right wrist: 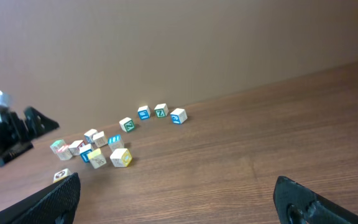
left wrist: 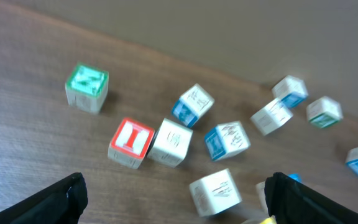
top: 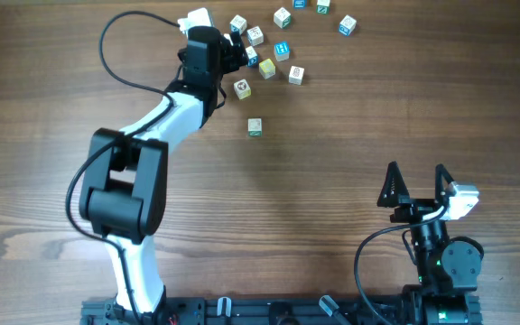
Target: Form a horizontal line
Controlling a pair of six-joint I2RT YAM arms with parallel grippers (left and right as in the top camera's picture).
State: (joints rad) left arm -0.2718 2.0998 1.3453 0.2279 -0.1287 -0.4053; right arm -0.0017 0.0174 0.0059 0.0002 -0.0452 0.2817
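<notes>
1. So, there's no tidy row here. The three pieces that fit it are a whitish wooden cube with a green mark (top: 255,126), a pale yellow wooden cube (top: 266,68) and a white wooden cube (top: 296,75). All three are tiny and none touches another.
2. Where they are: from overhead we see the yellow and the white one at the near edge of the scattered bunch, on the far side of the brown wooden counter (top: 350,135). They're near each other with a gap between. The green-marked one sits alone closer to the arms' bases, well apart from both.
3. Direction: yellow to white runs roughly left-right across the counter, with the white one slightly nearer the bases, so that pair is close to horizontal. The green-marked one sits off toward the bases from the yellow, so the trio makes a bent corner with no single long axis.
4. The black left hand (top: 240,54) is at the left edge of the bunch, just beside the yellow cube. Its fingers are spread wide with nothing gripped. Its wrist view shows a red-marked white cube (left wrist: 131,142) and blue-marked white cubes (left wrist: 225,140) ahead, a bit blurry.
5. The black right hand (top: 416,185) sits near its base, well away from all the cubes, fingers apart and empty.
</notes>
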